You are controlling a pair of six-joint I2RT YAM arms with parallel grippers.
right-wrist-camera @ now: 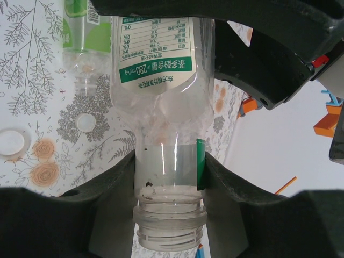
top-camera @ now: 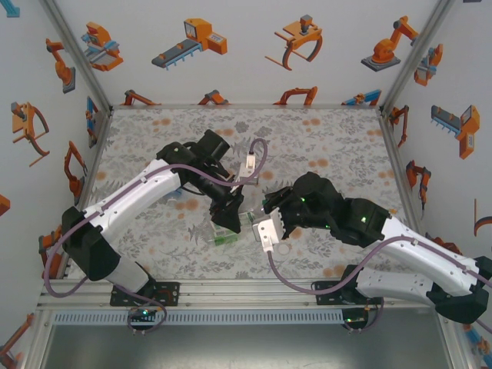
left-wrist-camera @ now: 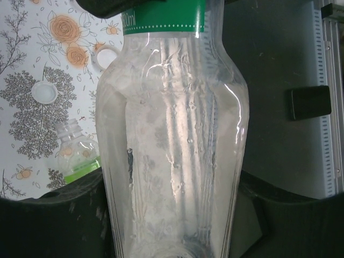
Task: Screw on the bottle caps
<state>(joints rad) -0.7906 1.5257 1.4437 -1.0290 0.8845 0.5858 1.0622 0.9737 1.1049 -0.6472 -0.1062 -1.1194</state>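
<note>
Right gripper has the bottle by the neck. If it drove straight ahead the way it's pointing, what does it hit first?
Past the bottle it holds, the right gripper would likely meet the left gripper, closed around the same bottle's body just ahead; depth is hard to judge.

In the left wrist view the held bottle [left-wrist-camera: 172, 134] is cut off by the top and bottom edges. A second bottle [left-wrist-camera: 75, 148] is half hidden behind the left hand [left-wrist-camera: 172, 215]. The small print of the label [right-wrist-camera: 153, 54] is too fine to read.
</note>
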